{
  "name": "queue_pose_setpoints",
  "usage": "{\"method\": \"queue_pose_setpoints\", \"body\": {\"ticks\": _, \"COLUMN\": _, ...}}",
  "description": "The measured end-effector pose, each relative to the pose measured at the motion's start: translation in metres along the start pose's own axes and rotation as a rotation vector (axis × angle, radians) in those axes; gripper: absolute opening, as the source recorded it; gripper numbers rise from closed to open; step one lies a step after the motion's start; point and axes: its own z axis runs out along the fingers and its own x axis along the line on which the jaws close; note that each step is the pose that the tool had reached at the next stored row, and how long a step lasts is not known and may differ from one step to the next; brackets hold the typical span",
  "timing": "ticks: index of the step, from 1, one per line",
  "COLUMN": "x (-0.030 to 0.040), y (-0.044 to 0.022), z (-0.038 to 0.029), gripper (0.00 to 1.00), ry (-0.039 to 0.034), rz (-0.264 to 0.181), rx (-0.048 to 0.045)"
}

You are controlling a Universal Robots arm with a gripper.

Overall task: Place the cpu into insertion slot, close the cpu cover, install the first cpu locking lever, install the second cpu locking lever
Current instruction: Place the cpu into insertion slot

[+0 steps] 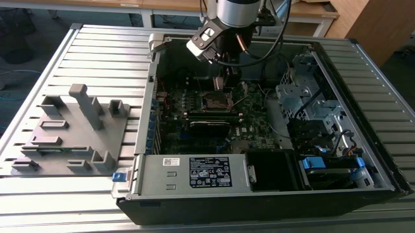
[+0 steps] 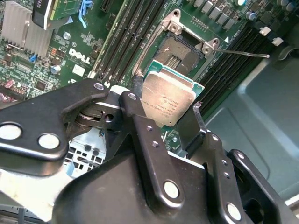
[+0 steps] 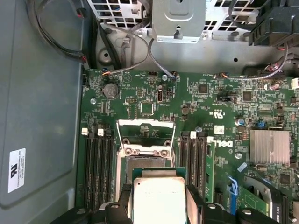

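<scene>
Pincer (image 2: 166, 111), black and two-fingered, grips the small flat square silver-grey cpu (image 2: 170, 99) by two opposite edges, in the upper middle of the exterior view. The square, dark-centred, silver-rimmed insertion slot (image 3: 141, 164) lies just ahead of the chip, uncovered; the thin silvery frame-shaped cpu cover (image 3: 145, 131) stands raised beyond it. The chip's underside is hidden.

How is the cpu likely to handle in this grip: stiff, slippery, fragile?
The cpu looks a flat, rigid plate, so it probably won't flex. The gripper pinches only its thin edges, so it might tilt or slip. Small and thin, likely light.
</scene>
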Motion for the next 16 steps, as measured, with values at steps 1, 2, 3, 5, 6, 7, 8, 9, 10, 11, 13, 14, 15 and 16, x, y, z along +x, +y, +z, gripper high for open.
{"method": "queue_pose_setpoints", "body": {"ticks": 1, "x": 0.0, "y": -0.0004, "z": 0.0011, "gripper": 0.54, "ry": -0.0001, "rz": 0.0, "rx": -0.0029}}
{"method": "queue_pose_setpoints", "body": {"ticks": 2, "x": -0.0001, "y": -0.0007, "z": 0.0024, "gripper": 0.54, "ry": -0.0002, "rz": 0.0, "rx": -0.006}}
{"method": "queue_pose_setpoints", "body": {"ticks": 3, "x": -0.0001, "y": -0.0011, "z": 0.0036, "gripper": 0.54, "ry": -0.0002, "rz": 0.0, "rx": -0.0087}}
{"method": "queue_pose_setpoints", "body": {"ticks": 5, "x": -0.0002, "y": -0.0018, "z": 0.0062, "gripper": 0.54, "ry": -0.0004, "rz": -0.001, "rx": -0.0136}}
{"method": "queue_pose_setpoints", "body": {"ticks": 6, "x": -0.0002, "y": -0.0023, "z": 0.0077, "gripper": 0.54, "ry": -0.0004, "rz": -0.001, "rx": -0.0158}}
{"method": "queue_pose_setpoints", "body": {"ticks": 7, "x": -0.0003, "y": -0.0028, "z": 0.0091, "gripper": 0.54, "ry": -0.0004, "rz": -0.001, "rx": -0.0177}}
{"method": "queue_pose_setpoints", "body": {"ticks": 8, "x": -0.0003, "y": -0.0034, "z": 0.0108, "gripper": 0.54, "ry": -0.0005, "rz": -0.002, "rx": -0.0195}}
{"method": "queue_pose_setpoints", "body": {"ticks": 9, "x": -0.0003, "y": -0.0038, "z": 0.0121, "gripper": 0.54, "ry": -0.0004, "rz": -0.002, "rx": -0.021}}
{"method": "queue_pose_setpoints", "body": {"ticks": 10, "x": -0.0003, "y": -0.0041, "z": 0.0129, "gripper": 0.54, "ry": -0.0004, "rz": -0.002, "rx": -0.0212}}
{"method": "queue_pose_setpoints", "body": {"ticks": 11, "x": -0.0004, "y": -0.0041, "z": 0.013, "gripper": 0.54, "ry": -0.0007, "rz": -0.002, "rx": -0.0211}}
{"method": "queue_pose_setpoints", "body": {"ticks": 13, "x": -0.0004, "y": -0.0041, "z": 0.013, "gripper": 0.54, "ry": -0.0008, "rz": -0.002, "rx": -0.0211}}
{"method": "queue_pose_setpoints", "body": {"ticks": 14, "x": -0.0004, "y": -0.0042, "z": 0.0131, "gripper": 0.54, "ry": -0.0009, "rz": -0.002, "rx": -0.0211}}
{"method": "queue_pose_setpoints", "body": {"ticks": 15, "x": -0.0004, "y": -0.0042, "z": 0.0131, "gripper": 0.54, "ry": -0.0007, "rz": -0.002, "rx": -0.0212}}
{"method": "queue_pose_setpoints", "body": {"ticks": 16, "x": -0.0004, "y": -0.0042, "z": 0.0133, "gripper": 0.54, "ry": -0.0007, "rz": -0.002, "rx": -0.0213}}
